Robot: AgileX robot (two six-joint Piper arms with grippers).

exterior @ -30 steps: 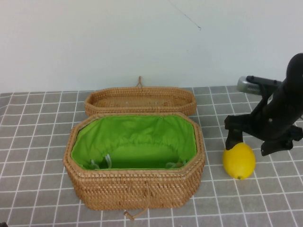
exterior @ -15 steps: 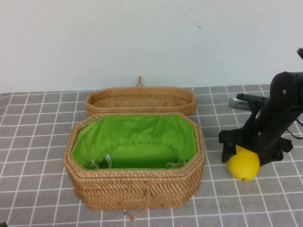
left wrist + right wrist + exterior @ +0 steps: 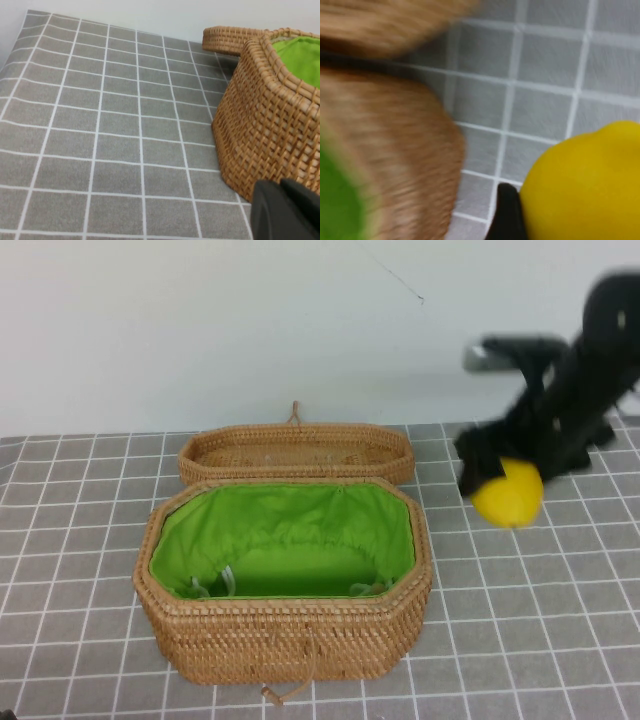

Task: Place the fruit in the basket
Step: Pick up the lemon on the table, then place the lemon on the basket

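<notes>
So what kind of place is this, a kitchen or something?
More likely a robot test bench: a grid-patterned grey cloth against a bare white wall, with only a basket, its lid, and a lemon held aloft by the right gripper. The left gripper sits beside the basket.

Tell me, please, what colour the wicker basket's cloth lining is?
Bright green, clearest in the high view.

The basket (image 3: pixel 265 130) stands on the gray gridded bench (image 3: pixel 100 125), its woven wall filling one side of the view, with a strip of green lining (image 3: pixel 300 52) showing inside the rim. The lid (image 3: pixel 227 37) lies just behind it. A dark part of the left end effector (image 3: pixel 285 210) shows in the corner.
</notes>
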